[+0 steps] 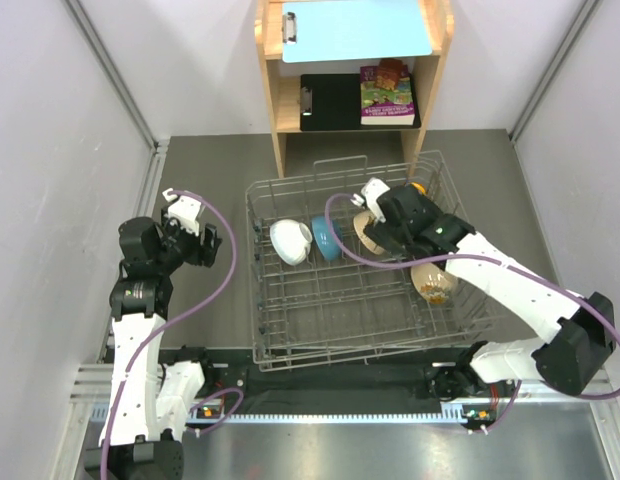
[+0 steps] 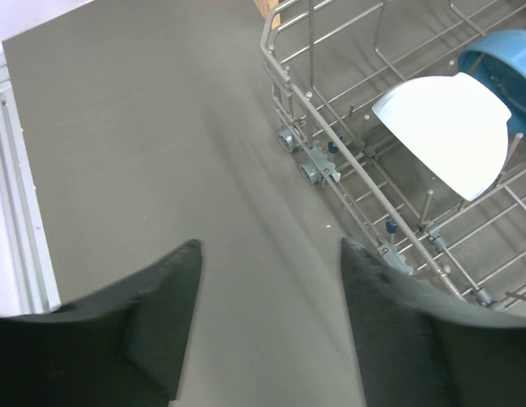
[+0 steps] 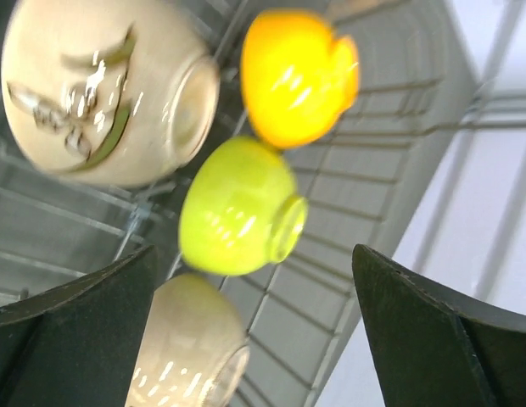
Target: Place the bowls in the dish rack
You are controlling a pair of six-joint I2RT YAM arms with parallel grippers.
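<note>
left end effector [image 2: 270, 248] open, over worktop [image 2: 161, 127] beside dish rack [image 1: 290, 352]. right end effector [image 3: 254, 254] open, above rack's right half. white bowl [image 1: 290, 241], blue bowl [image 1: 326, 238], orange bowl [image 3: 297, 72], green bowl [image 3: 233, 208], 2 beige bowls [image 3: 93, 93] inside rack.

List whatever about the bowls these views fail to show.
- Top view: the lime green bowl is hidden under the right arm; the orange bowl shows only a sliver.
- Left wrist view: the blue bowl is cut off by the frame edge and the white bowl.
- Right wrist view: blur smears the upper beige bowl pattern.
</note>
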